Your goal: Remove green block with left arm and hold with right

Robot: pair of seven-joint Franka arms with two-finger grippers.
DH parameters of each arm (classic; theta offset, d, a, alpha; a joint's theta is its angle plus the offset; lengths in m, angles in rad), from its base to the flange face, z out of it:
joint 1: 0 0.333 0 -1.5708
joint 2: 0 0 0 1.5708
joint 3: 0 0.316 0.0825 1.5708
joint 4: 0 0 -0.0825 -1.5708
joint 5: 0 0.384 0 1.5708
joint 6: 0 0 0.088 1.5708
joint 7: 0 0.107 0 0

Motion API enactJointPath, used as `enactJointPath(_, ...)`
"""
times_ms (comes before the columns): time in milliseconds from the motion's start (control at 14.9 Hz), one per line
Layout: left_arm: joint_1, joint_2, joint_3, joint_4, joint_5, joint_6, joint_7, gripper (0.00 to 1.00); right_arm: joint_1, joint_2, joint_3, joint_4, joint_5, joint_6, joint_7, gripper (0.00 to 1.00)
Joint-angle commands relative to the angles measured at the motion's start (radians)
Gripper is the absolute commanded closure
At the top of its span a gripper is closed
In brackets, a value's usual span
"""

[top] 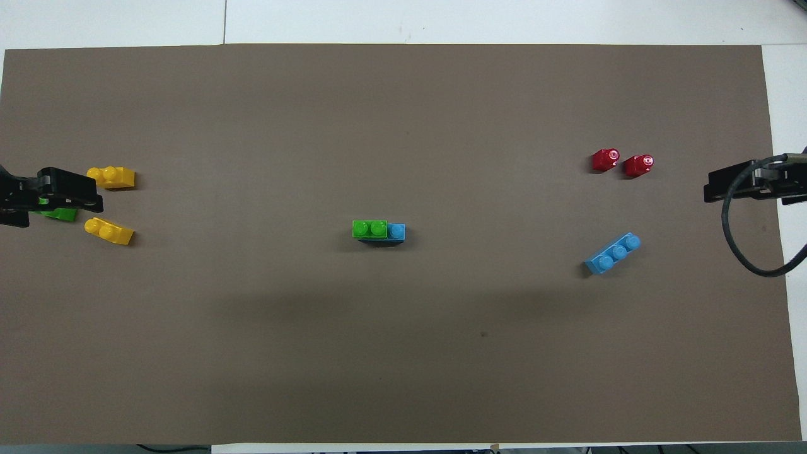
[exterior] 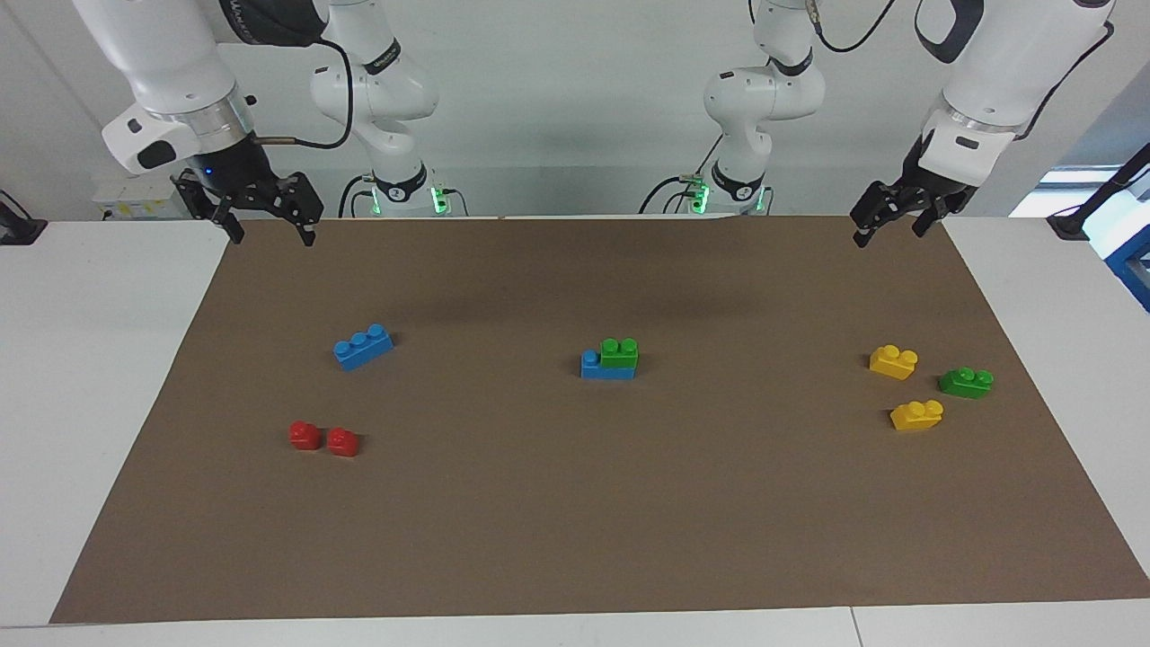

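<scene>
Facing view: bright-green two-stud plastic brick (exterior: 619,352) sits on blue plastic brick (exterior: 604,367); left gripper (exterior: 890,219) and right gripper (exterior: 262,211) raised, jaws spread, empty.

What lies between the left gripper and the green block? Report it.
Only bare brown mat lies between the left gripper and the green block; the facing view shows it.

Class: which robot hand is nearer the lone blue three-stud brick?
Right. The right hand hangs over the mat's edge near the blue three-stud brick; the left hand hangs at the left arm's end.
</scene>
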Motion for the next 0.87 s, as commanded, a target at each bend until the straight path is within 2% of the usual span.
enactJointPath(0, -0.008, -0.002, 0.011, 0.007, -0.016, 0.001, 0.001, 0.0, -0.004, -0.016, 0.007, -0.019, 0.001, 0.017, 0.019, 0.0)
enactJointPath(67, -0.008, -0.002, 0.011, 0.007, -0.015, 0.001, 0.001, 0.0, -0.001, -0.021, 0.007, -0.026, 0.0, 0.019, 0.04, 0.0)
enactJointPath(269, -0.005, -0.005, 0.012, -0.006, -0.016, 0.001, 0.002, 0.0, 0.001, -0.021, 0.012, -0.029, 0.035, 0.031, 0.259, 0.0)
enactJointPath(471, 0.0, -0.01, 0.012, -0.011, -0.016, 0.002, -0.004, 0.0, -0.036, -0.037, 0.006, -0.097, 0.174, 0.089, 0.362, 0.0)
enactJointPath(672, 0.001, -0.016, 0.012, -0.025, -0.016, -0.001, -0.028, 0.0, -0.057, -0.025, 0.006, -0.144, 0.3, 0.099, 0.569, 0.0)
enactJointPath(807, -0.009, -0.025, 0.011, -0.04, -0.018, 0.001, -0.086, 0.0, -0.071, -0.013, 0.006, -0.186, 0.41, 0.111, 0.644, 0.0)
